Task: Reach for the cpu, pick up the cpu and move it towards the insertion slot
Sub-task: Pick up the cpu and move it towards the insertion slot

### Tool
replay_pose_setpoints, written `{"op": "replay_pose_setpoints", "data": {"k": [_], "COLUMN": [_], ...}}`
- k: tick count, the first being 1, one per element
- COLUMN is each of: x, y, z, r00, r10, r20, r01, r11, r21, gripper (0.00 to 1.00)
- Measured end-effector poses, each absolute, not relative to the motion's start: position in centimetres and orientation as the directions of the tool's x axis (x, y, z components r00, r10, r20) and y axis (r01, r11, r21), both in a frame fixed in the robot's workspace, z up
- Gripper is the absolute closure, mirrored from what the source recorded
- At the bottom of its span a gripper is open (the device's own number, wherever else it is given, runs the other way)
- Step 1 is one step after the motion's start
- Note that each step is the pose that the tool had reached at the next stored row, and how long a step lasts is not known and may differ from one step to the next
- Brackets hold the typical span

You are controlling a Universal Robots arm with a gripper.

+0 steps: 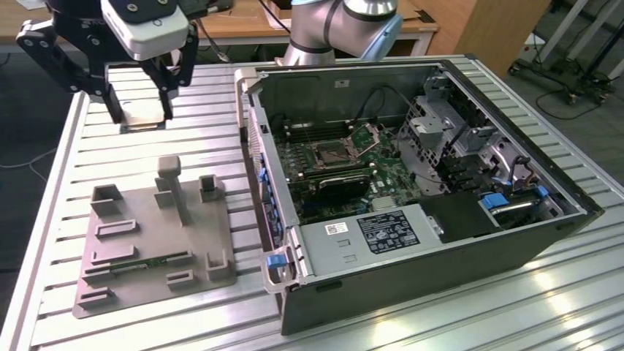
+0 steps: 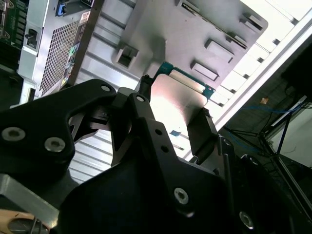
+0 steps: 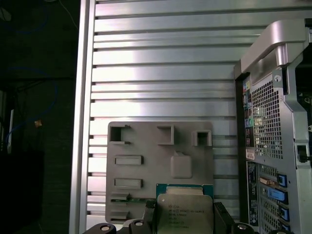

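Ribbed aluminium table point(image 1: 137, 142) carries everything. Nearest, the black two-fingered gripper point(image 1: 142, 108) is clamped on opposite edges of the small square silver-topped cpu point(image 3: 184, 210), above the table beside the grey plastic tray point(image 1: 142, 219). Pick-up looks done, and the carry is in hand. The chip lies flat, metal face up; being square, it has no long axis. Well apart, inside the open dark computer case point(image 1: 410, 285), sits the metal-framed insertion slot point(image 1: 329, 153). Reaching it calls for clearing the case wall with the chip level.

free: above insertion slot point(image 1: 326, 152) | obstacles: case wall point(image 1: 256, 146), tray posts point(image 1: 168, 175) on table point(image 1: 127, 146)

2 wrist views downward (tray point(image 3: 146, 146) shared)
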State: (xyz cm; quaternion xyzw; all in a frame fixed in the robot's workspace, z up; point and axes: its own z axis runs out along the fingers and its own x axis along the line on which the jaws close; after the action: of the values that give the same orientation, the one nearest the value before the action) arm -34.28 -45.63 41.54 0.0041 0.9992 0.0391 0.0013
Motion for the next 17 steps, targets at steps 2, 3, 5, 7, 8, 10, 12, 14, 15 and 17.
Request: {"op": "replay_pose_setpoints", "data": {"k": [2, 3, 5, 7, 8, 10, 12, 14, 15, 17], "x": [-34.2, -34.16, -34.09, -34.01, -33.98, -33.92, -33.85, -33.79, -33.76, -33.7], "y": [-45.63, -45.63, -45.63, -45.63, -45.63, -45.63, -45.63, -45.63, -45.63, -45.63], "z": [41.53, 41.53, 41.52, 41.51, 41.51, 41.5, 41.49, 41.48, 41.48, 41.48], "r00": [-1.0, -1.0, -1.0, -1.0, -1.0, -1.0, -1.0, -1.0, -1.0, -1.0], "r10": [0.008, 0.008, 0.008, 0.008, 0.008, 0.008, 0.008, 0.008, 0.008, 0.008], "r20": [-0.002, -0.002, -0.002, -0.002, -0.002, -0.002, -0.002, -0.002, -0.002, -0.002], "r01": [0.008, 0.008, 0.008, 0.008, 0.008, 0.008, 0.008, 0.008, 0.008, 0.008], "r11": [0.997, 0.997, 0.997, 0.997, 0.997, 0.997, 0.997, 0.997, 0.997, 0.997], "r21": [0.078, 0.078, 0.078, 0.078, 0.078, 0.078, 0.078, 0.078, 0.078, 0.078], "gripper": [0.46, 0.46, 0.46, 0.46, 0.46, 0.46, 0.46, 0.46, 0.46, 0.46]}}
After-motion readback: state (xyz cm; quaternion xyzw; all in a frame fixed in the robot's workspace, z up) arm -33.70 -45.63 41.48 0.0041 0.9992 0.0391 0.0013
